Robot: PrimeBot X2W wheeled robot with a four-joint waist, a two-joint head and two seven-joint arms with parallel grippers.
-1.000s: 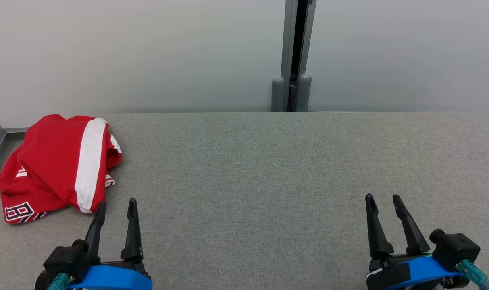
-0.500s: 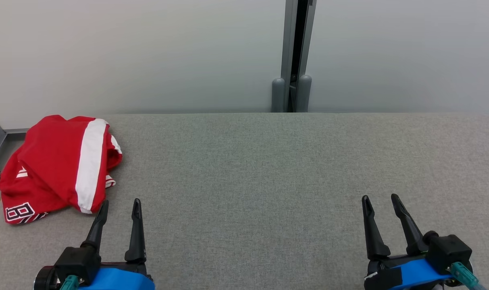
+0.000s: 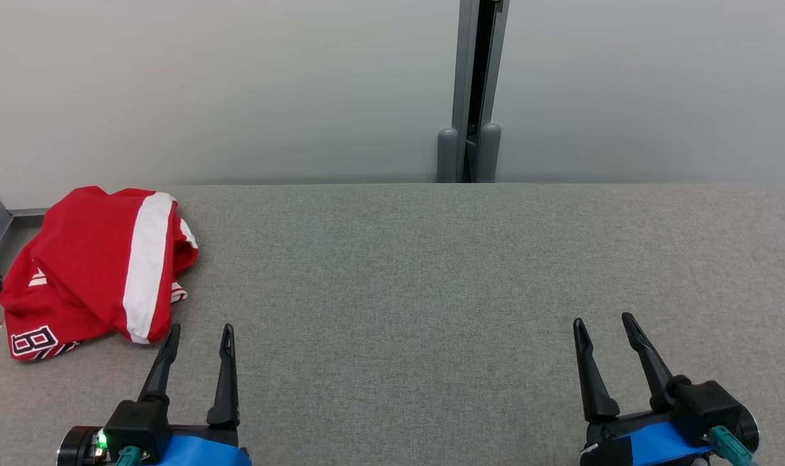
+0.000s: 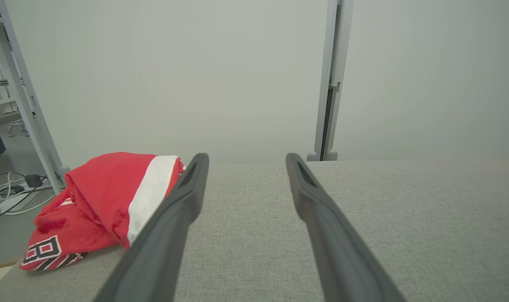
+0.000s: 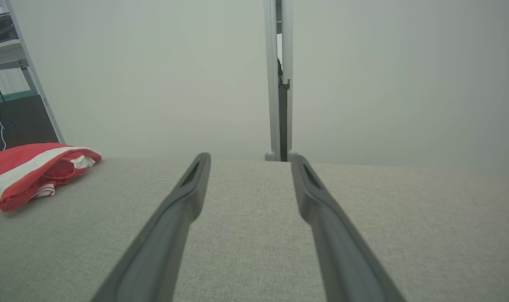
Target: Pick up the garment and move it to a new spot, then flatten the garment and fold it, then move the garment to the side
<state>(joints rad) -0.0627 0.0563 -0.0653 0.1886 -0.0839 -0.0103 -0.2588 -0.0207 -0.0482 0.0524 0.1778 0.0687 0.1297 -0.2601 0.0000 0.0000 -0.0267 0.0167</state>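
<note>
one mark to read here, and it sits on the red garment (image 3: pixel 88 259): a blocky figure 8 (image 3: pixel 33 340), white inside with a black outline, printed at the corner of the cloth nearest the robot, on its left side. the left wrist view catches the same digit low on the crumpled fabric, just above a short run of black and white stripes (image 4: pixel 65 262). the folds bend it a little, so it could pass for a capital b.
</note>
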